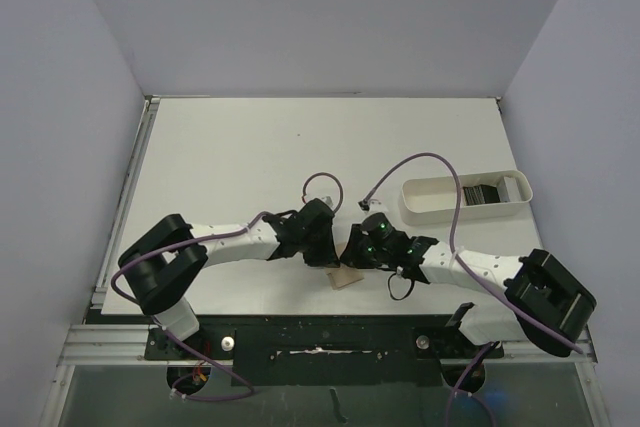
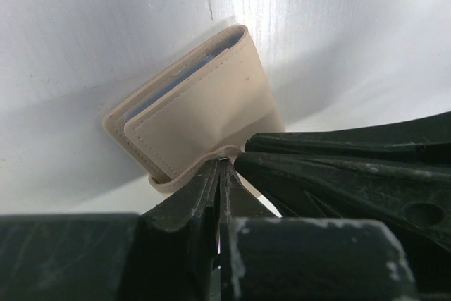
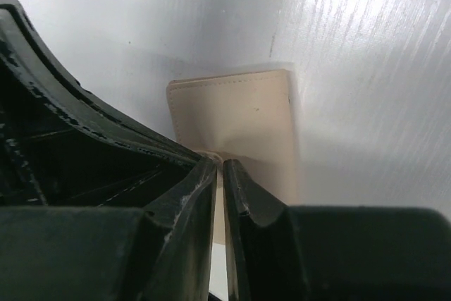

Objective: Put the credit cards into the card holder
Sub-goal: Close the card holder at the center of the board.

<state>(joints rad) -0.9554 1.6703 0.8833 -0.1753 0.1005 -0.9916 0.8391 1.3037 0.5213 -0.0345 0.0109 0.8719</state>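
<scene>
The tan wallet (image 2: pixel 204 103) lies folded (blue lining peeking out) at the front of the table (image 1: pixel 250 147); left pincer (image 2: pixel 224 167) and right pincer (image 3: pixel 220 166) each clamp a pocket lip at its middle, jaws almost together; the dark cards (image 1: pixel 487 192) sit apart in the white tray (image 1: pixel 430 209).

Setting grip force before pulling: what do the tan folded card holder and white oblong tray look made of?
The tan stitched bifold card holder looks like leather or faux leather, cannot tell which: matte, smooth, stitched along its edges, its flap curving softly. The white oblong tray is probably rigid plastic: smooth thin walls, rounded moulded-looking corners.
</scene>
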